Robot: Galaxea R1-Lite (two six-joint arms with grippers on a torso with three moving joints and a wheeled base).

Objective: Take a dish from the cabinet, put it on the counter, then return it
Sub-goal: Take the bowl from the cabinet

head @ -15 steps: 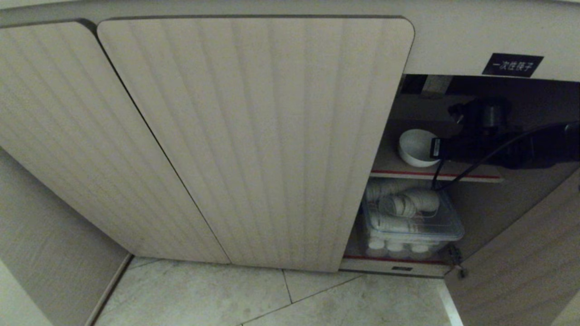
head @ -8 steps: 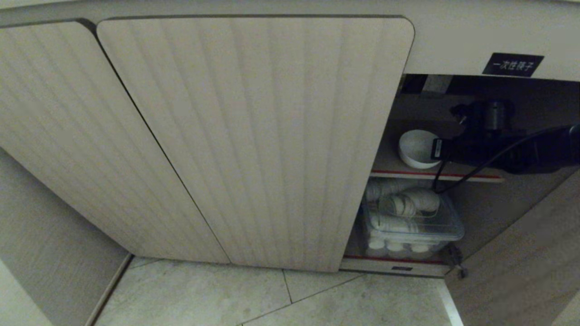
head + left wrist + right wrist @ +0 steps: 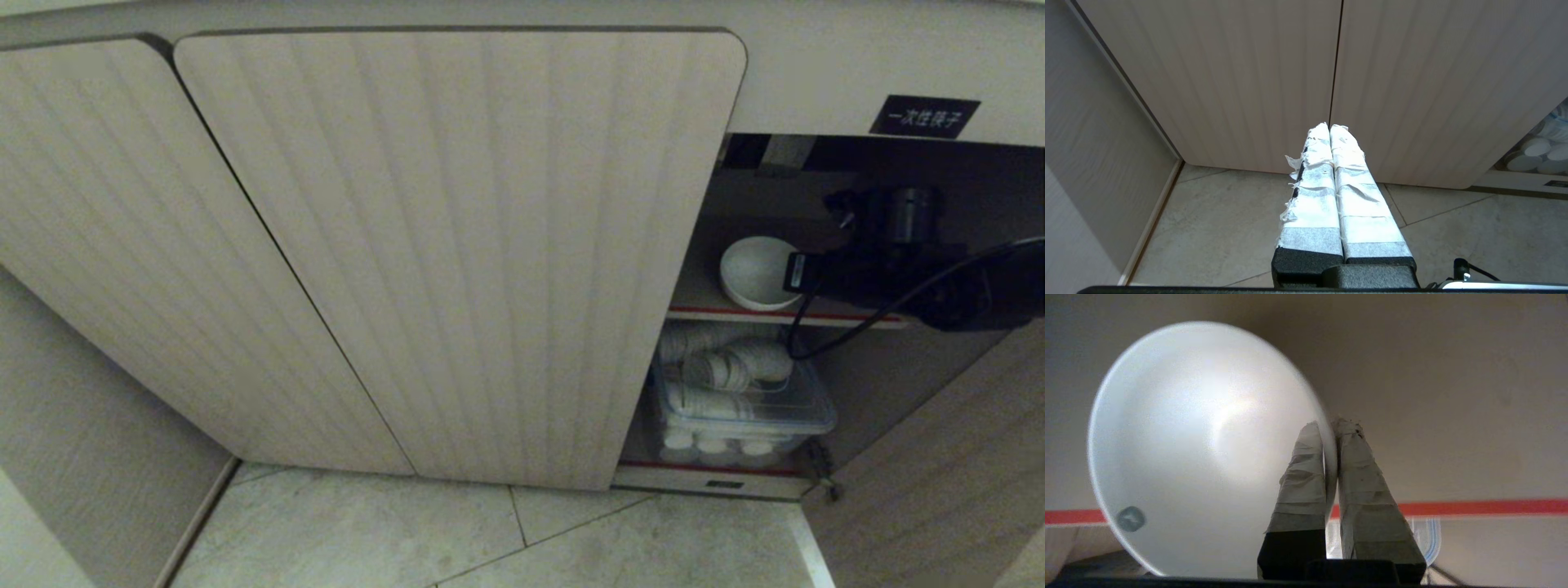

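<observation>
With the right end effector pinching only the thin rim of the dish, the tilted bowl could slip and strike the red-edged shelf during withdrawal

small black label on the cabinet front, white characters reading 一次性筷子

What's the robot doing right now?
Right gripper shut on bowl rim, upper cabinet shelf. Left gripper shut, idle near floor. Nothing blocking.
</observation>
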